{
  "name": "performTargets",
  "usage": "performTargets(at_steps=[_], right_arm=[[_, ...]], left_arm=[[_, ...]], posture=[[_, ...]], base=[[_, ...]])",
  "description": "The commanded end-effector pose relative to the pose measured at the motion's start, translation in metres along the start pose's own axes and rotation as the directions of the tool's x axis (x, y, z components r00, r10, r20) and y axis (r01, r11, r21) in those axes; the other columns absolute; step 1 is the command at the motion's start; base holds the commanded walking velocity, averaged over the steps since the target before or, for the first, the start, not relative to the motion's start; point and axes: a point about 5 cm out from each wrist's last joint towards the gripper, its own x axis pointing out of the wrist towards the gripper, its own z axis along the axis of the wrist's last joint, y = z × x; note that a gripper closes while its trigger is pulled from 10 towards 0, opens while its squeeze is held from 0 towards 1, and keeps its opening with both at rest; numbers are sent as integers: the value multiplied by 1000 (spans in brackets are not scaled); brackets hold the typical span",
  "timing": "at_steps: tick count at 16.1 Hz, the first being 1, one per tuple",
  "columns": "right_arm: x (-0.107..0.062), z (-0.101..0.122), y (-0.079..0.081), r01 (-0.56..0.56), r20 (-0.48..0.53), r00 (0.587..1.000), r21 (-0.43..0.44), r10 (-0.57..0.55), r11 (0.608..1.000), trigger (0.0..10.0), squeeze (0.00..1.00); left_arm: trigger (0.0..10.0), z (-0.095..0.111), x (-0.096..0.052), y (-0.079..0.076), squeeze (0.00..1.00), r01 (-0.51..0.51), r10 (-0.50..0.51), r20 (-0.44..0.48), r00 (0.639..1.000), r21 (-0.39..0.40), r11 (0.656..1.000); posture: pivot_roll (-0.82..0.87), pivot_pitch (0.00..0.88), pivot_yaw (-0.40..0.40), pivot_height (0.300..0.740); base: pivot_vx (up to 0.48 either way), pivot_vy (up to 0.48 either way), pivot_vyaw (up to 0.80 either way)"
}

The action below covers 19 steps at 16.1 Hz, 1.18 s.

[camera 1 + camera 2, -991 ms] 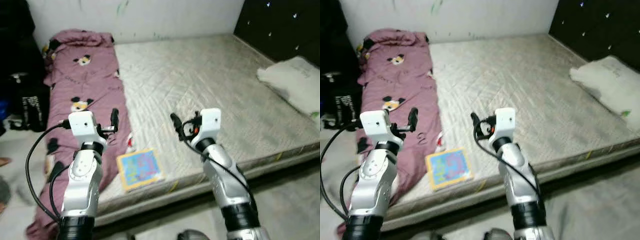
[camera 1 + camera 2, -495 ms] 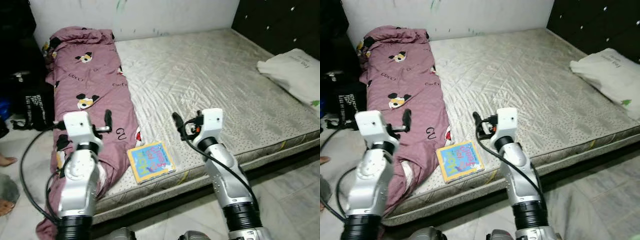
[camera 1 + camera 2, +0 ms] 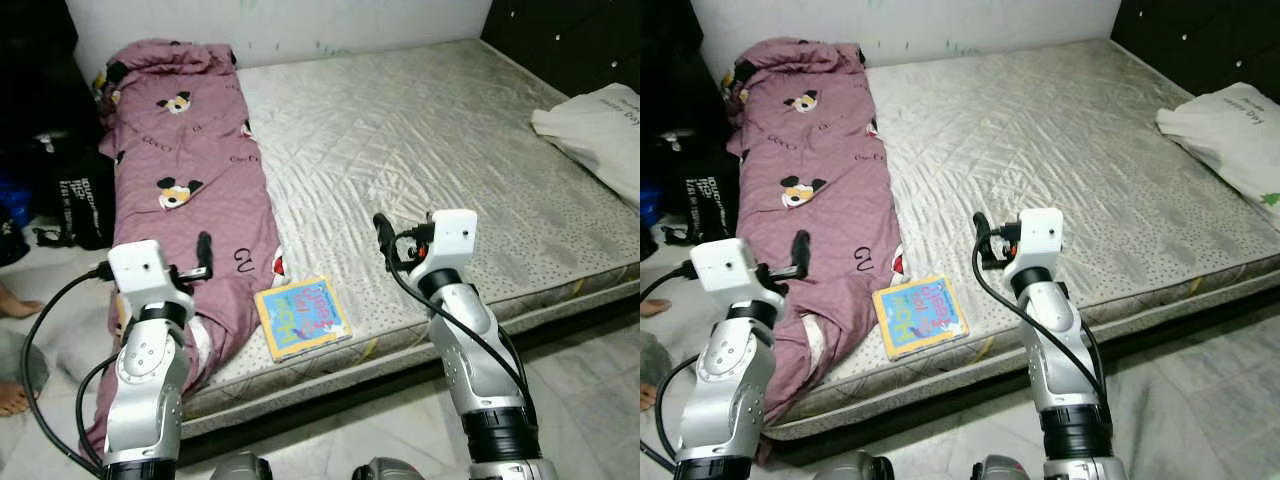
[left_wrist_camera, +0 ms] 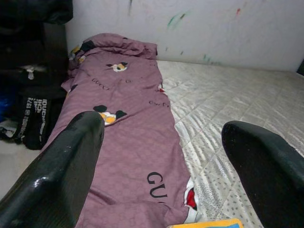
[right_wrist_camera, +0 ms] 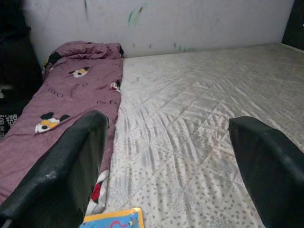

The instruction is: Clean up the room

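Purple, cartoon-printed quilt (image 3: 190, 190) runs along the mattress (image 3: 420, 150) from your 9 to 11 o'clock, and a colourful book (image 3: 301, 317) lies flat at the near edge, dead ahead at 12. Your left gripper (image 4: 161, 156) and right gripper (image 5: 168, 161) both hover with fingers spread wide, holding nothing. A white pillow (image 3: 600, 115) sits at 2 o'clock.

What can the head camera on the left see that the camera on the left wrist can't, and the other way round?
The left eye view alone takes in the white pillow, the whole picture book, both silver arms, a person's bare foot and the floor. The left wrist view alone gives a close look along the left gripper, jaws wide apart. Both share the purple blanket, the mattress, the wall and the black bags.
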Motion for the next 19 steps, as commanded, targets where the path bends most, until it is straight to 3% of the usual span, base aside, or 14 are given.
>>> performTargets(at_steps=[1, 5, 9, 13, 19], right_arm=[[1, 3, 2, -4, 9, 1000, 0, 4, 1000, 10000, 0], [0, 2, 4, -13, 1, 1000, 8, 13, 1000, 10000, 0], [-1, 2, 5, -20, 1, 1000, 9, 20, 1000, 10000, 0], [0, 2, 5, -31, -2, 1000, 10, 31, 999, 10000, 0], [0, 1, 4, -38, -16, 999, 8, 38, 999, 10000, 0]], left_arm=[[10000, 3, 0, -2, 0, 18, -18, 4, 1000, 13, 1000], [10000, 4, 0, -5, 0, 28, -28, 3, 1000, 3, 1000], [10000, 5, 0, -7, 0, 37, -37, 9, 999, 0, 999], [10000, 5, 4, 0, 0, -62, 62, 10, 998, 45, 997], [10000, 5, 8, -5, 0, -68, 68, 6, 998, 10, 998]], posture=[[-85, 42, -1, 740], [-86, 50, -2, 740], [-91, 66, 2, 690], [-93, 61, -2, 641], [-98, 71, -6, 636]], base=[[0, 0, 0], [0, 0, 0], [0, 0, 0], [0, 0, 0], [0, 0, 0]])
